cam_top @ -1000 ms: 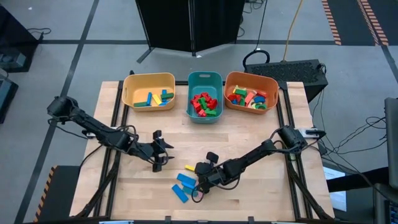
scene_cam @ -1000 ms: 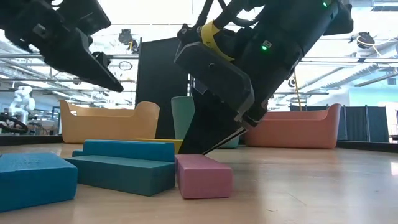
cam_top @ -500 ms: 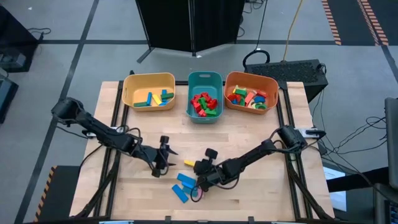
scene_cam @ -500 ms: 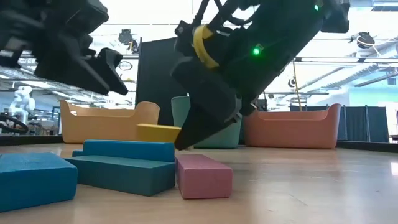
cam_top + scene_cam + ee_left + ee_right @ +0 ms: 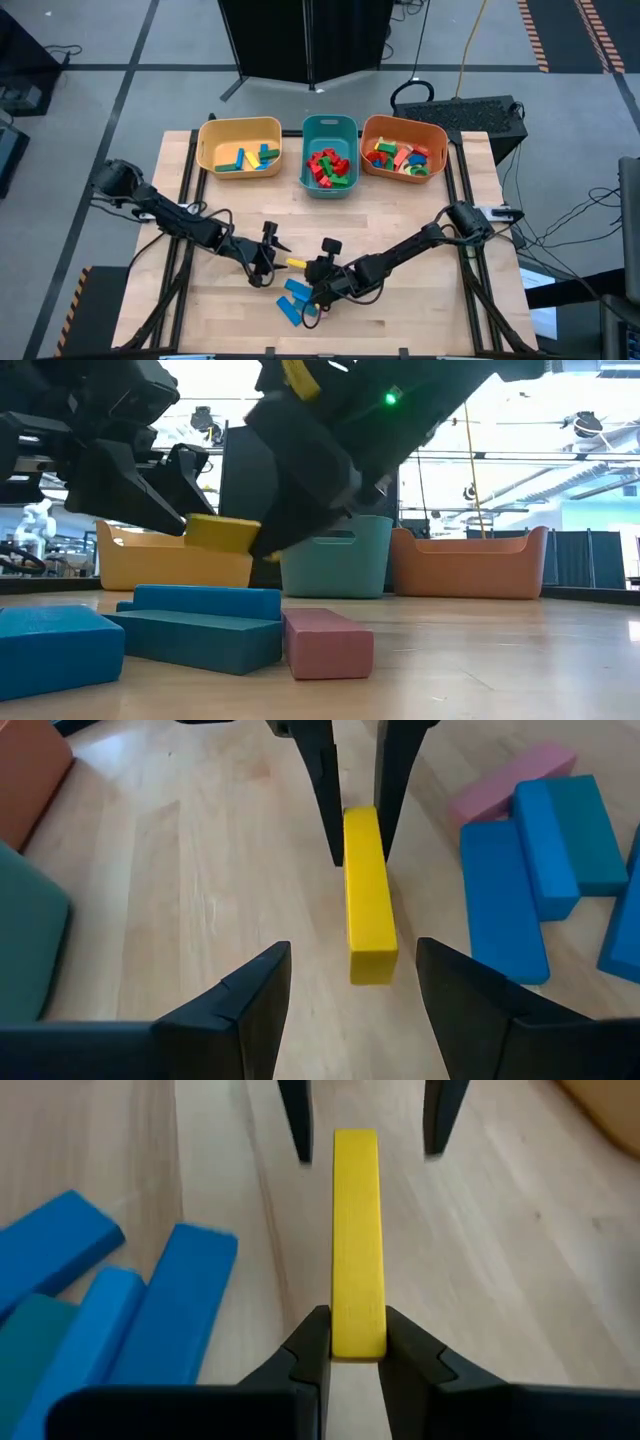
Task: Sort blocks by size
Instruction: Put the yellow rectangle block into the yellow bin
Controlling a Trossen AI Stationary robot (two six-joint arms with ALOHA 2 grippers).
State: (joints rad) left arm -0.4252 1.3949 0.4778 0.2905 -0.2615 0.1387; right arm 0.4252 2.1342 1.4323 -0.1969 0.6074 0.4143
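A long yellow block [image 5: 297, 263] hangs above the table between my two grippers. My right gripper [image 5: 312, 268] is shut on one end of it. My left gripper [image 5: 352, 955] stands open at the block's free end [image 5: 370, 955], with a finger on either side and a gap to each. In the low view the yellow block [image 5: 222, 532] floats clear of the wood. Below and beside it, a few blue blocks [image 5: 295, 298] and a pink block [image 5: 325, 643] lie flat on the table. My right gripper pinches the yellow block's end [image 5: 357, 1320] between its two fingers, on the block's two long side faces. The fingers lie along the block and slant down from the table's right. The block sticks out past the fingertips toward my left gripper, about level and lifted clear.
Three bins stand along the far edge: a yellow one [image 5: 205, 145] with a few long blocks, a teal one [image 5: 330, 124] with red and green pieces, an orange one [image 5: 404, 123] with mixed pieces. Bare wood lies between the bins and the grippers.
My right gripper has lifted the yellow block off the table and carried it a little toward the left. My left gripper has moved down and toward the block, rolling its wrist, until its open fingers stand on either side of the free end.
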